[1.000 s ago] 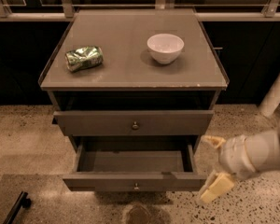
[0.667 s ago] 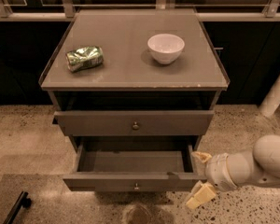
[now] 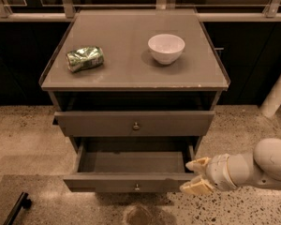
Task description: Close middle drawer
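The cabinet (image 3: 131, 76) stands in the centre of the view; on its top a crushed green can (image 3: 85, 59) lies at 10 o'clock and a white bowl (image 3: 166, 48) stands upright at 1 o'clock, the two well apart. Under the top, the upper drawer (image 3: 98, 123) is pulled out a little, with its round knob (image 3: 136, 125) in the middle of the front. Below it, at 6 o'clock of the view, the middle drawer (image 3: 103, 182) is pulled far out; its low front is the nearest to the camera, and its inside looks bare as far as it can be seen. The small knob (image 3: 137, 187) sits at the centre of this front. The gripper (image 3: 193, 176) comes in from 4 o'clock on a white arm (image 3: 267, 165); it is at the right end of the middle drawer's front, at 3 o'clock from the knob. Its two pale fingers (image 3: 199, 163) are spread apart, one above the other, and they hold nothing; whether they touch the front, I cannot tell. The floor (image 3: 28, 139) is speckled stone.
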